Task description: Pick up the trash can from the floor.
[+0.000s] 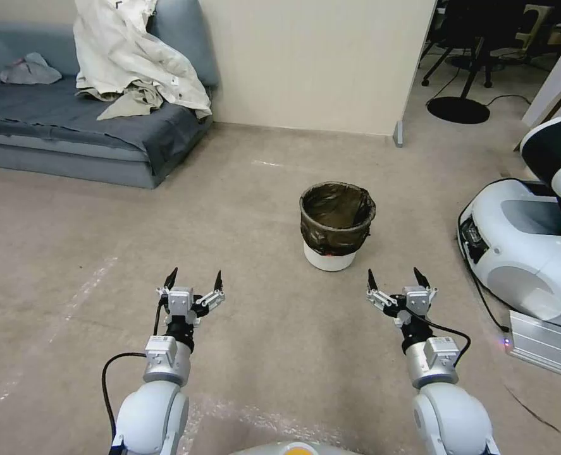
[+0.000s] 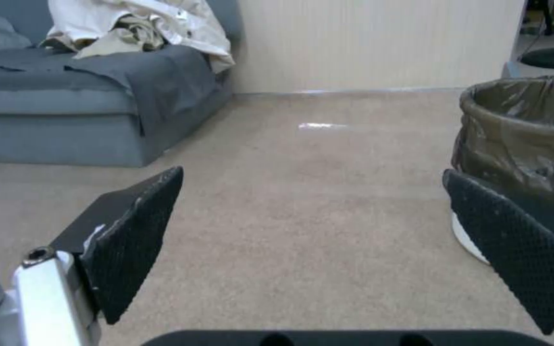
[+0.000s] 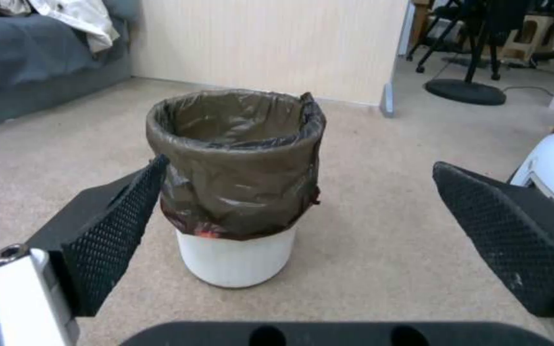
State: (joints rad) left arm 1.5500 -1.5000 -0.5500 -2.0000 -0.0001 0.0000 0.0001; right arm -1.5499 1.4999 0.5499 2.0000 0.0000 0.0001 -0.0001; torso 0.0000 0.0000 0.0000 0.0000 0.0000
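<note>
Left pincer (image 1: pixel 195 279) spread wide, held above beige-grey carpet floor (image 1: pixel 261 341), short of small round white plastic trash can (image 1: pixel 336 227) with crinkly dark bag liner. Right pincer (image 1: pixel 394 279) likewise spread wide, nearer trash can, not touching. Trash can upright on floor, near big white robot base (image 1: pixel 527 253).

Grey sofa (image 1: pixel 71 126) under pale, perhaps cloth, heap (image 1: pixel 138 57)
</note>
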